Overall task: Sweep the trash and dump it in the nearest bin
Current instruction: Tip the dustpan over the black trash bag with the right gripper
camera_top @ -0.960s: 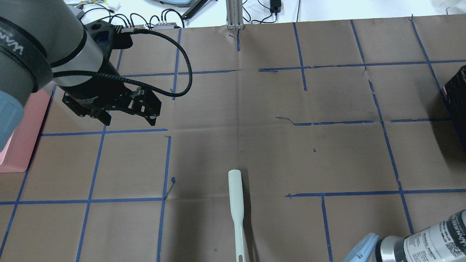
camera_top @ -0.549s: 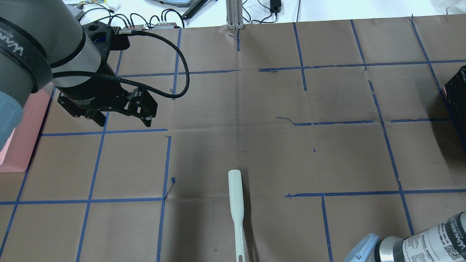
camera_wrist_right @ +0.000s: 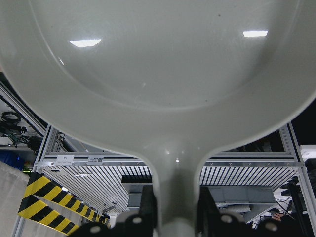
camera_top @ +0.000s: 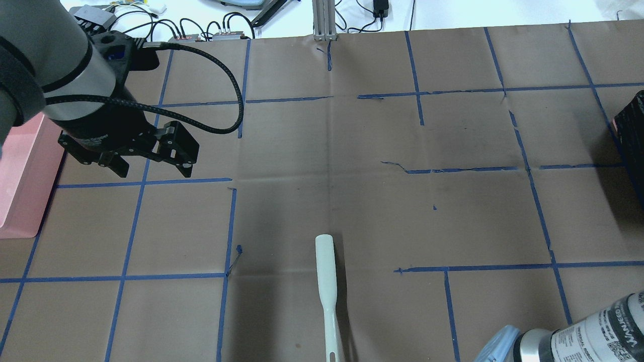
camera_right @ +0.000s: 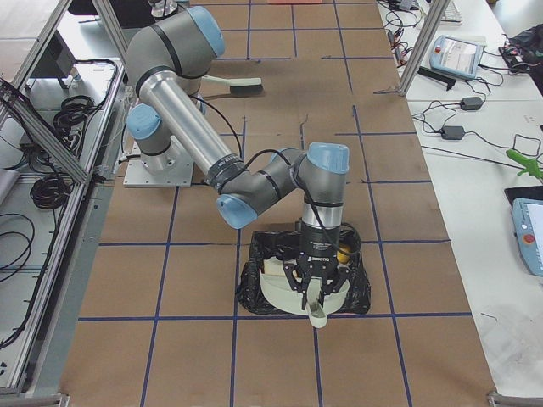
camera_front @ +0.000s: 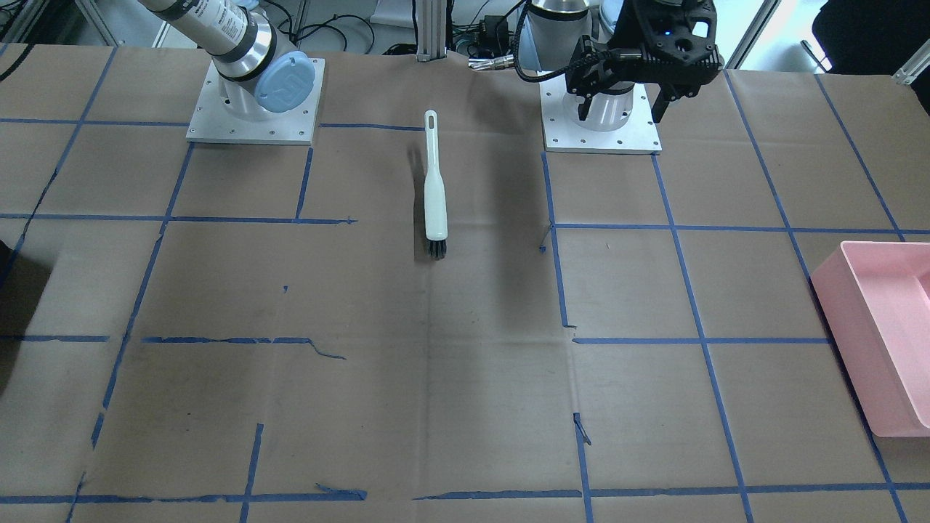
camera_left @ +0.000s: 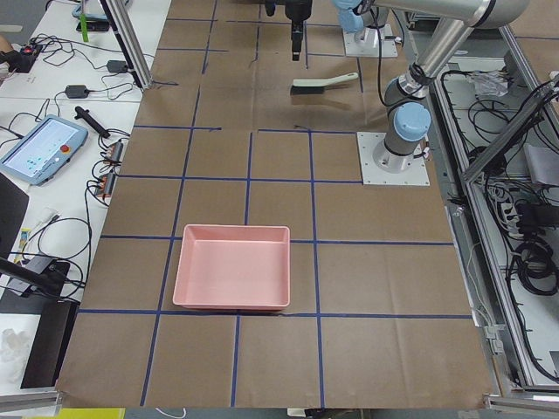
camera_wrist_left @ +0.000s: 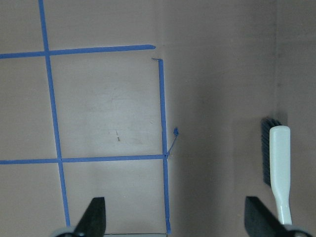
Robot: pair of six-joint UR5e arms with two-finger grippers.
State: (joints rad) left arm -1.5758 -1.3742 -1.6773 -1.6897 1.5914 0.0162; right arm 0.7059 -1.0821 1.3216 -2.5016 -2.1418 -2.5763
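My right gripper (camera_right: 315,298) is shut on the handle of a pale dustpan (camera_right: 285,292) and holds it tipped over the black bag bin (camera_right: 254,292). The pan's smooth surface (camera_wrist_right: 158,64) fills the right wrist view, with its handle (camera_wrist_right: 175,192) between the fingers. A yellowish lump of trash (camera_right: 344,252) shows inside the bin; the bread pieces are hidden. My left gripper (camera_top: 153,172) hangs open and empty above the table's left part (camera_front: 623,115). A white brush (camera_top: 326,281) lies flat near the robot's edge (camera_front: 434,189), also at the left wrist view's right edge (camera_wrist_left: 279,168).
A pink tray (camera_top: 22,176) sits at the table's left end (camera_left: 231,278) (camera_front: 883,327). The black bin (camera_top: 631,146) stands at the right end. Brown paper with blue tape lines covers the table. Cables and a metal post lie along the far edge.
My left gripper has drifted to the left, toward the pink tray, staying open. The right arm's elbow has shifted slightly. The brush has not moved.
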